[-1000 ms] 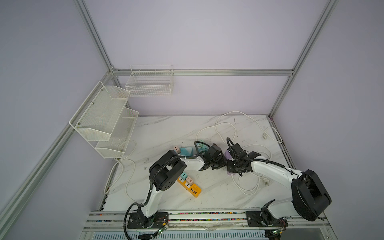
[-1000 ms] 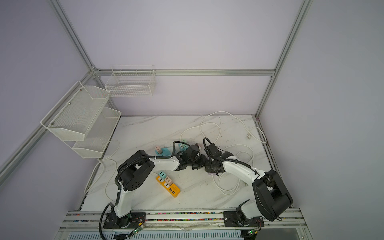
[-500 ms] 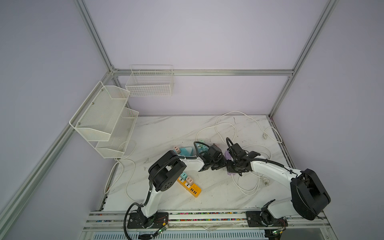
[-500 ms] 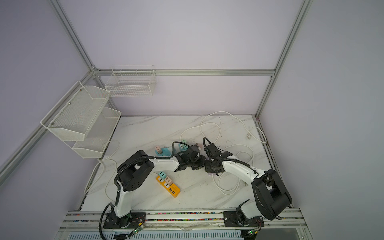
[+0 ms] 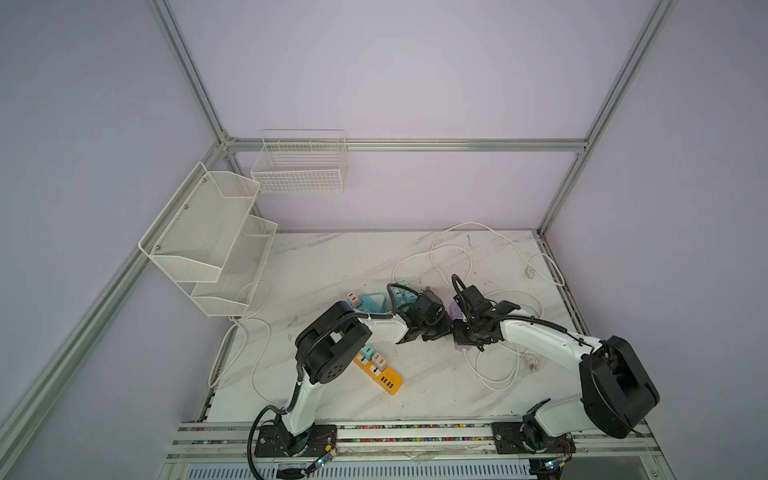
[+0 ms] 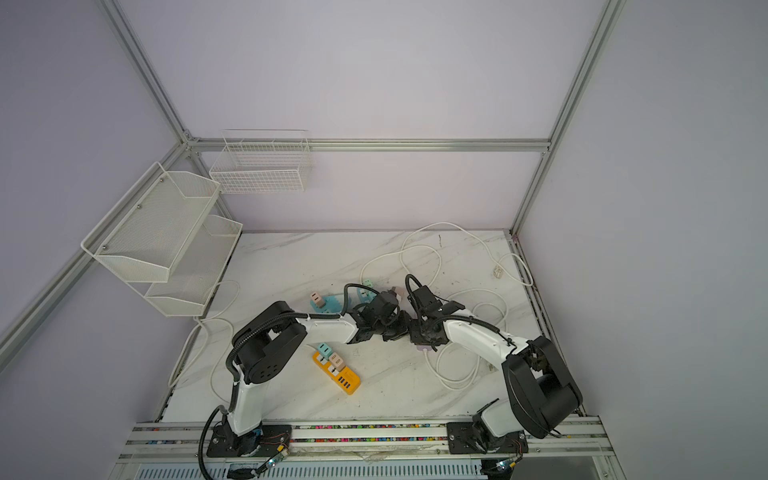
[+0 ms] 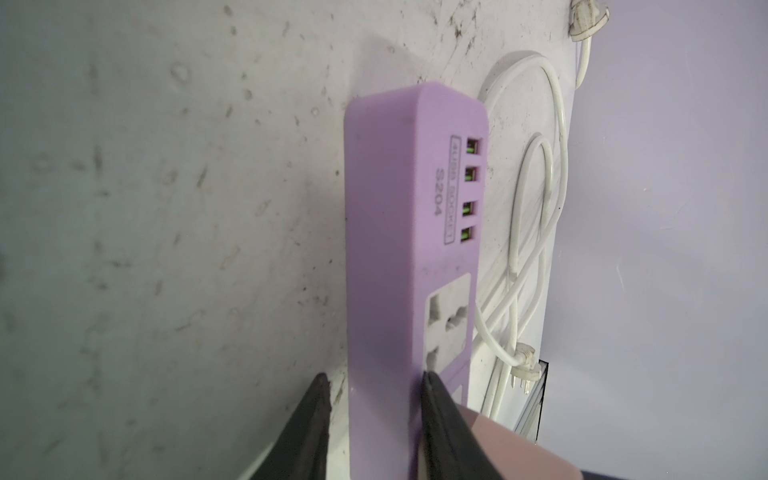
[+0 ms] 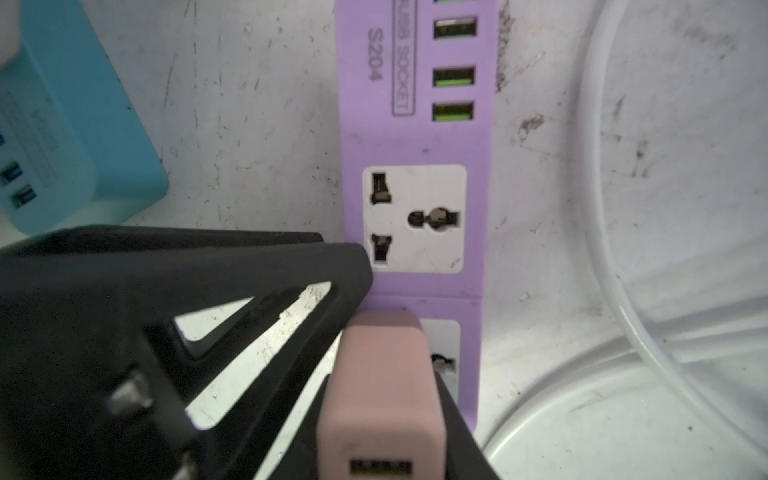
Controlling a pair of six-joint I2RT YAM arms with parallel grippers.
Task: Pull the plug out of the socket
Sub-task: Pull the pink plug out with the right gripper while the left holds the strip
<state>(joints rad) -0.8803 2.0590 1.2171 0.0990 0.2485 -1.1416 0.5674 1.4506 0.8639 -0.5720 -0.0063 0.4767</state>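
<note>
The purple socket (image 8: 415, 137) is a power strip that lies flat on the table, also seen in the left wrist view (image 7: 382, 232) and partly in both top views (image 5: 455, 309) (image 6: 422, 347). A pink plug (image 8: 382, 415) stands in its near outlet. My right gripper (image 8: 384, 384) is shut on that plug, one finger on each side. My left gripper (image 7: 374, 376) straddles the socket's long edge. One finger (image 7: 432, 399) touches the top face and the other (image 7: 316, 411) stands a thin gap off the side. In both top views the two grippers (image 5: 446, 330) (image 5: 463, 332) meet mid-table.
A blue power cube (image 8: 75, 137) sits close beside the socket. An orange strip (image 5: 380, 372) with two small chargers lies nearer the front. White cables (image 5: 494, 374) loop to the right, and a loose white plug (image 7: 525, 368) lies there. A mesh shelf (image 5: 216, 249) and a wire basket (image 5: 299, 166) hang at the back left.
</note>
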